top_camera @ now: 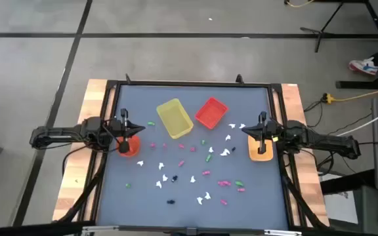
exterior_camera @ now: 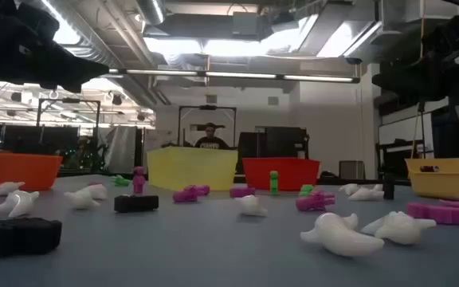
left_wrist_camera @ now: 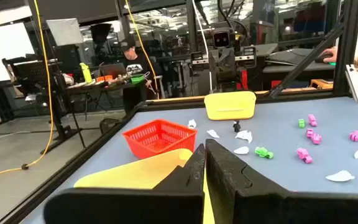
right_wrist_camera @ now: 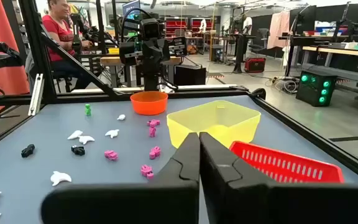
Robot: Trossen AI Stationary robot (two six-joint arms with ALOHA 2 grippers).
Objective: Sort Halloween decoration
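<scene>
Both arms are being held level at the desk's (top_camera: 110,196) two sides, seemingly as a waiting pose before sorting: the left pincer (top_camera: 125,129) is being kept pressed shut and empty above the orange bowl (top_camera: 129,147), the right pincer (top_camera: 262,130) likewise shut and empty above the orange tray (top_camera: 261,152). Between the two pincers the Halloween decoration (top_camera: 205,173) is being left scattered loose, none sorted, ahead of the yellow bin (top_camera: 174,118) and red bin (top_camera: 210,113). It is being seen as tiny white, magenta, green and black plastic trinkets, some close together.
</scene>
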